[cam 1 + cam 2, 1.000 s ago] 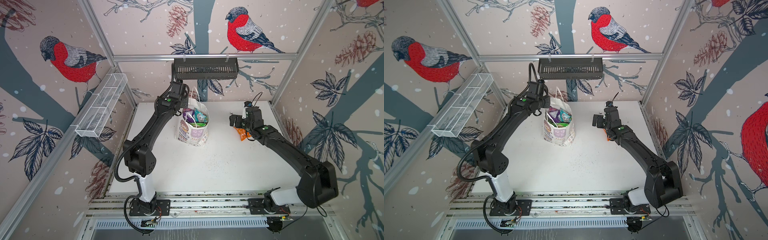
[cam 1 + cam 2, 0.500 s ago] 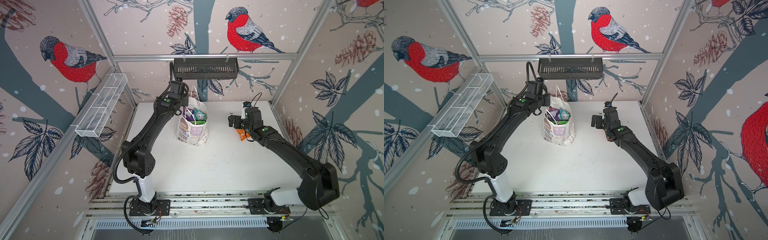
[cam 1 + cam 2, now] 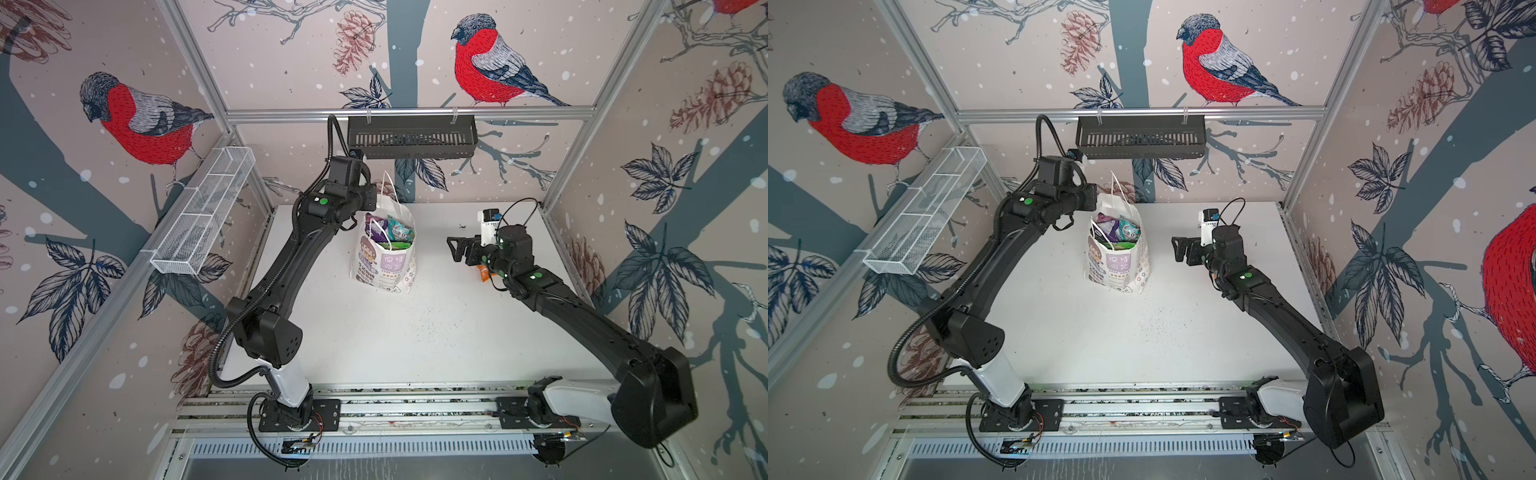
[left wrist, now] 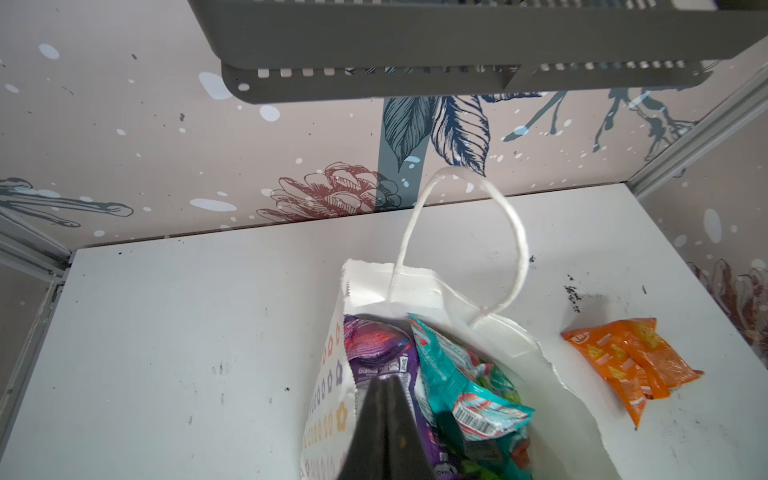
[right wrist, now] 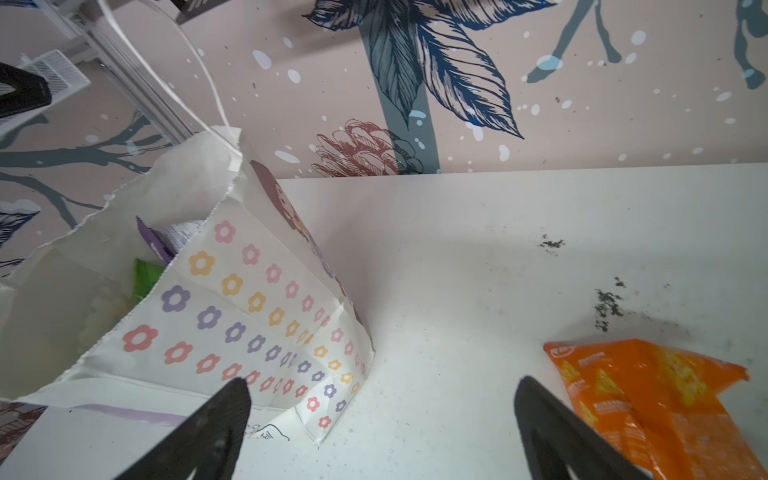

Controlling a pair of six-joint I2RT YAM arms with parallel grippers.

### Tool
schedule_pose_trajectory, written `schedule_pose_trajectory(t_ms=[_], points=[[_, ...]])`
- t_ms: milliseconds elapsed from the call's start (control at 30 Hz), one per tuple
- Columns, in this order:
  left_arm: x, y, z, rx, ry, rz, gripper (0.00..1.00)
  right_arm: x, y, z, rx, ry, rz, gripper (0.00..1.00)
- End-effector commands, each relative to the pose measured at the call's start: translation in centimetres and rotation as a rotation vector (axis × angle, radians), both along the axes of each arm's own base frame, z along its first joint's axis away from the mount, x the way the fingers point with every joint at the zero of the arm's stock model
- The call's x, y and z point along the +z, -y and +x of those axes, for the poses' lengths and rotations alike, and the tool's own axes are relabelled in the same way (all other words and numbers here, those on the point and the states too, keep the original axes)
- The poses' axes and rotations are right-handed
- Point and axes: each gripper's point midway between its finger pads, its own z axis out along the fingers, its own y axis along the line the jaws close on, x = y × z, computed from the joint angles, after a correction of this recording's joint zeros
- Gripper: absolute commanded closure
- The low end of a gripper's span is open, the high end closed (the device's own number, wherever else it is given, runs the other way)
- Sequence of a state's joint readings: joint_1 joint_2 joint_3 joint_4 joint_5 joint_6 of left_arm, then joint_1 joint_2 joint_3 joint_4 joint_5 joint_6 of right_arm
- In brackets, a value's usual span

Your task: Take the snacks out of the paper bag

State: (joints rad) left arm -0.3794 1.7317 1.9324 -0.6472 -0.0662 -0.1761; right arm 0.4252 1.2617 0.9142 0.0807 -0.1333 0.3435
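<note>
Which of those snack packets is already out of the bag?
The orange packet: it alone lies on the white table beside the paper bag; the purple packet and the teal packet sit inside it.

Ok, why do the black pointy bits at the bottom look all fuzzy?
Right wrist view: the right gripper sits close to the lens, so its fingers blur while the orange packet looks sharper; left wrist view: the shut left gripper blurs likewise.

Matte-black arms (image 3: 291, 257) — white base links (image 3: 289, 384), green dot markers (image 3: 323, 201), one ribbed cable conduit (image 3: 331, 139) — with tapered black fingers (image 5: 208, 428).
</note>
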Motion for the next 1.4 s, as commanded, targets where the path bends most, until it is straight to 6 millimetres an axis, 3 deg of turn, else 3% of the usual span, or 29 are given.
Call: schedule_pose_trajectory(t_ms=[0,133,167,300,367,467,667,900,1167,1367], points=[[0.3,0.1,-1.3,-0.047,-0.019,0.001,1.0,1.2,-1.4,-0.4,0.058,0.051,0.064,0.0],[0.7,0.1,-2.3,-0.058,-0.036,-0.02,1.0,0.6,-1.5,-0.6,0.065,0.042,0.065,0.0],[0.6,0.1,-2.6,-0.056,-0.042,-0.025,0.97,1.2,-1.4,-0.9,0.065,0.059,0.068,0.0],[0.8,-0.6,-3.2,-0.019,-0.054,-0.036,0.57,1.5,-0.9,-1.1,0.05,0.07,0.056,0.0],[0.3,-1.0,-3.5,-0.002,-0.08,-0.032,0.43,1.4,-0.6,-1.0,0.036,0.071,0.045,0.0],[-1.3,-1.5,-4.0,0.024,-0.151,-0.001,0.34,1.1,-0.3,-0.9,0.018,0.064,0.03,0.0],[-3.1,-2.7,-4.6,0.068,-0.228,0.059,0.29,0.7,0.2,-0.8,-0.01,0.06,0.008,0.0],[-5.2,-1.7,-4.3,0.026,-0.288,0.059,0.28,0.9,0.5,-1.2,-0.014,0.075,0.015,0.0],[-7.6,-1.9,-1.2,0.085,-0.318,0.135,0.32,0.5,1.1,-1.4,-0.034,0.063,0.009,0.0],[-8.9,-2.8,0.8,0.142,-0.341,0.227,0.42,0.4,1.4,-1.6,-0.046,0.06,0.01,0.0]])
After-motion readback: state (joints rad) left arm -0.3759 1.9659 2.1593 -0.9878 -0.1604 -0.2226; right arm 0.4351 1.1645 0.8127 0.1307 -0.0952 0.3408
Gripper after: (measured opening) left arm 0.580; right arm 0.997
